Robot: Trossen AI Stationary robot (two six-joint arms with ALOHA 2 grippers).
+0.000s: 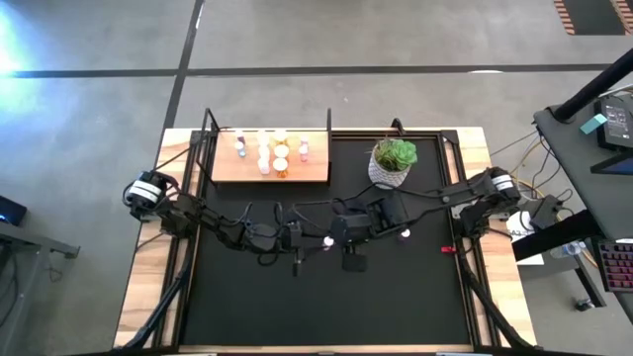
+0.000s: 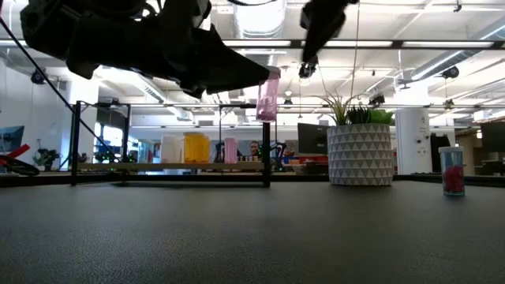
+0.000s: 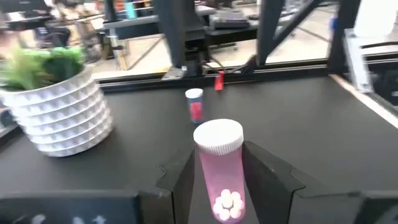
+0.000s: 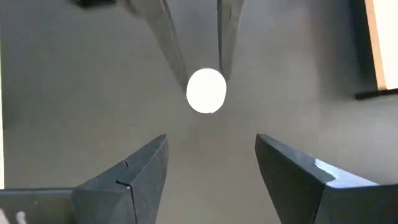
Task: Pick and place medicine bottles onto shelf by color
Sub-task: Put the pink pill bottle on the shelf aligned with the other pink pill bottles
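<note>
The shelf (image 1: 270, 168) sits at the far left of the mat (image 1: 326, 297) that covers the table (image 1: 143, 297), with several bottles (image 1: 263, 150) standing on it in a cluster. To its right, also far, stands the potted plant (image 1: 393, 162). Near the mat's middle, the left claw (image 1: 318, 241) holds one bottle (image 3: 221, 171) above the mat, and the right claw (image 1: 346, 249) hangs just beside it, above the bottle's cap. Another bottle (image 1: 404, 233) stands on the mat right of them. A small object (image 1: 448, 249) lies near the mat's right edge.
</note>
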